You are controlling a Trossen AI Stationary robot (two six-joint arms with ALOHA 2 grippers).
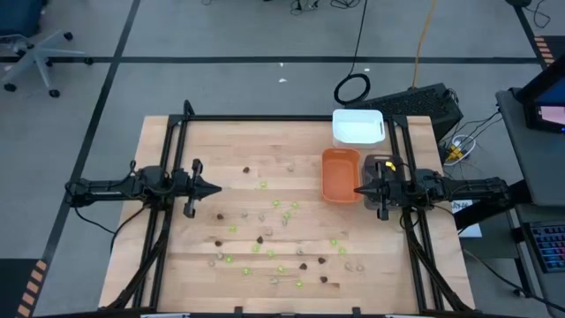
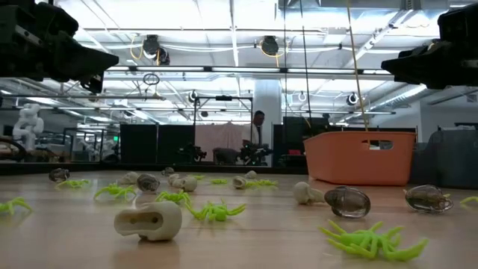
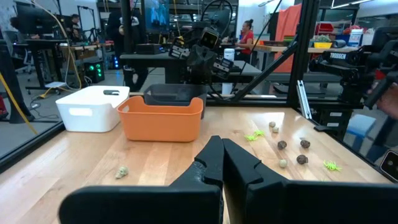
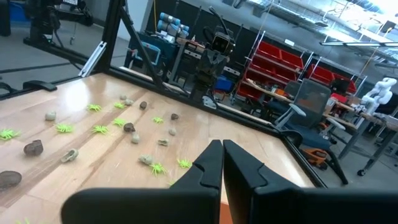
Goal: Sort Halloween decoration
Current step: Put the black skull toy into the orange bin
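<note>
Decoration pieces [image 1: 265, 238] are lying scattered over the middle and near part of the wooden table [image 1: 177, 265], none of them in a tray. Seen from table height, a pale skull-like piece [image 2: 148, 222] is resting close by, its long axis running across the view. Lime-green spiders [image 2: 366, 240] are sitting flat beside it with legs splayed outward in all directions, so no single heading can be told. Dark brown rounded pieces [image 2: 347, 201] are lying on their sides a little farther back, long axes also roughly across the view.

Both arms are hovering above the table, well apart from the pieces. The left gripper [image 1: 212, 188] is hanging at the table's left side, pointing toward the centre, fingers pressed together and holding nothing. The right gripper [image 1: 360, 189] is facing it from the right, likewise pressed together and empty, its tip over the orange tray [image 1: 340, 174].

Just to the right of the orange tray a grey tray [image 3: 174, 94] is sitting, and farther back a white tray [image 1: 357, 126]. Their contents cannot be told from these views.
</note>
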